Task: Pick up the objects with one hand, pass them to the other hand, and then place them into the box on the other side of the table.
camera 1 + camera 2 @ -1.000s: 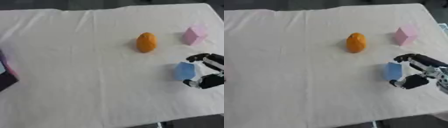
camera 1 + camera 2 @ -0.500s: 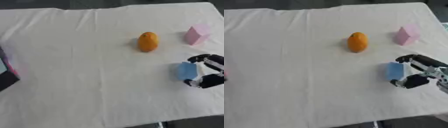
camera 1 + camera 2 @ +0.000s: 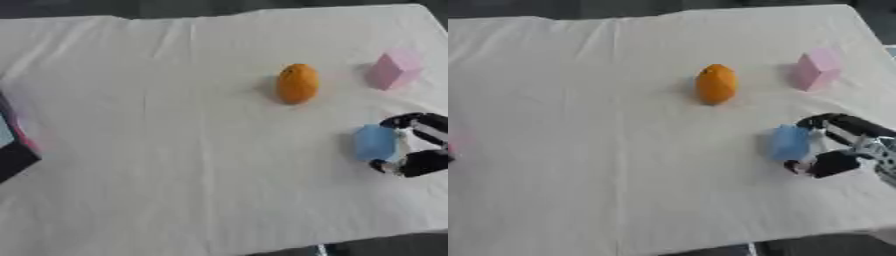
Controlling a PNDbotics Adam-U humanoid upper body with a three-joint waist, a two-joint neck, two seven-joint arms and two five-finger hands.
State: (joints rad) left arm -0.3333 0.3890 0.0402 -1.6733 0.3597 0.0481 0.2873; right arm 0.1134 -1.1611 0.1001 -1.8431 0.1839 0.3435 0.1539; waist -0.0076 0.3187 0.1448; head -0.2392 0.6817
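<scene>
White-clothed bench [image 3: 175, 150], right hand curled round a blue block near the right edge.
Right hand [image 3: 846, 145] comes in from the right with fingers and thumb wrapped about the blue block [image 3: 789, 142], which sits on the cloth. An orange stands near the middle, well apart from the hand. A pink block [image 3: 816, 69] stands further right, towards the far edge. At the left edge, a dark box [image 3: 10, 147] with pink and pale blue showing on it is only partly in view; its contents cannot be made out. Left hand appears in neither view.
</scene>
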